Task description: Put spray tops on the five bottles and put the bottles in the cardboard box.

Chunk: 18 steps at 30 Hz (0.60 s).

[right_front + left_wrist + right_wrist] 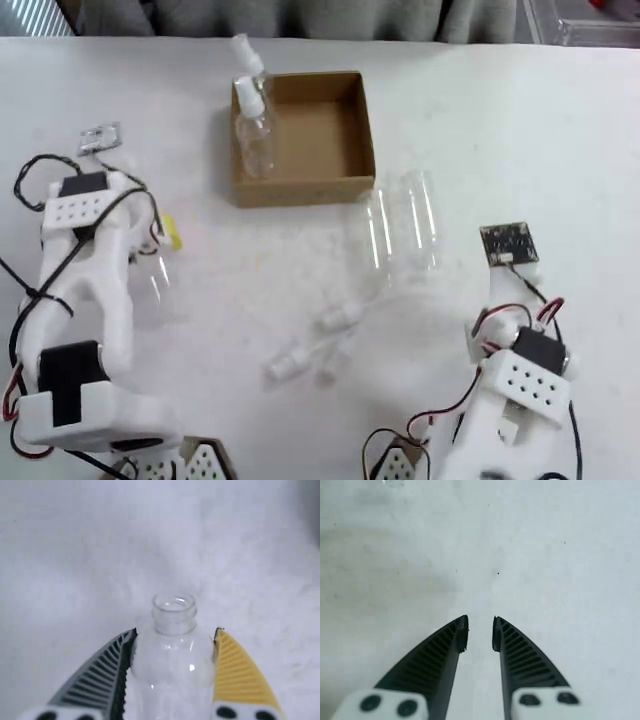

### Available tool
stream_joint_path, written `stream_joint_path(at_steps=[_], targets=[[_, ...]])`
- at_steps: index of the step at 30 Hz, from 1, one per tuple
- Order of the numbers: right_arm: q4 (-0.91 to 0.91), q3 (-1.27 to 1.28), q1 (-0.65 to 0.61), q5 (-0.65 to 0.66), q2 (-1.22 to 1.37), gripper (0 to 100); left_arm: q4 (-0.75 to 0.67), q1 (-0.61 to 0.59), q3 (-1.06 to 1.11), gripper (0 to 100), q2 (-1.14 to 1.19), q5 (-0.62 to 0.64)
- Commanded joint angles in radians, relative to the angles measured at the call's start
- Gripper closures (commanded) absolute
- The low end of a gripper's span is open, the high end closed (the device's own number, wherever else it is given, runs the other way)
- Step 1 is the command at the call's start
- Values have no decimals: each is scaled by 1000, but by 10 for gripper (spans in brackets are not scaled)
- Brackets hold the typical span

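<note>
Left wrist view: left gripper (175,636) closed on the shoulders of a clear bottle (172,665), grey and yellow jaws tight against either side, neck open and bare of any spray top; from the high view, held low over the table (560,130) at the left, well apart from the cardboard box (300,190); right gripper (480,630) parted only a crack, holding nothing, above bare table; two topped bottles (254,135) at the box's left side, one reaching past its far rim; two uncapped bottles (378,235) lying just right of the box; loose spray tops (338,318) near the middle. Likely trouble: smooth round plastic, so may twist or squirt out of the jaws under the push of a top; may buckle if squeezed harder; easy to set the lying bottles rolling while reaching for a top; easy to miss so narrow a neck.
</note>
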Motion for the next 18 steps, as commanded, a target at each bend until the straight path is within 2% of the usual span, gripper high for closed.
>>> stream_joint_path(at_steps=[1,9,13,18], targets=[[150,-189,-53,26,-12,932,-29,-64,-46,894,-58,72],[403,-302,-349,206,-12,932,-69,-114,-48,894,-58,83],[452,-282,-510,258,-12,932,-80,-131,-48,894,-58,83],[447,-189,-699,465,-12,931,-104,-156,-46,894,-58,84]])
